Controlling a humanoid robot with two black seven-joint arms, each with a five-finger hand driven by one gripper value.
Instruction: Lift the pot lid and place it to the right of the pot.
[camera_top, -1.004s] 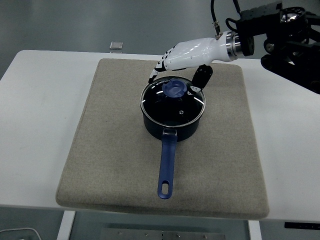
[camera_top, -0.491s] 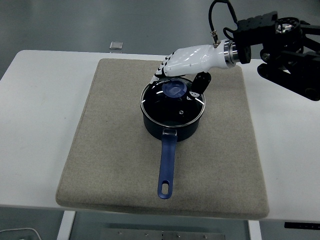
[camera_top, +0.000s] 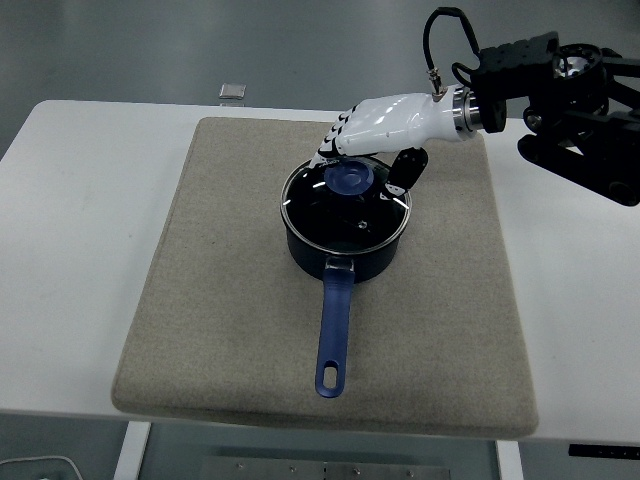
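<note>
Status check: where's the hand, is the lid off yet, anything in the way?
Right hand over the lid's knob, fingers open, no grasp yet. Lid seated on pot. Mat right of the pot bare.

A dark blue pot (camera_top: 345, 250) stood upright a little beyond the middle of the beige mat (camera_top: 230, 300), its long blue handle (camera_top: 333, 335) pointing toward the mat's near edge. A round glass lid (camera_top: 345, 208) with a metal rim sat closed on it, a blue knob (camera_top: 350, 177) at its centre.
</note>
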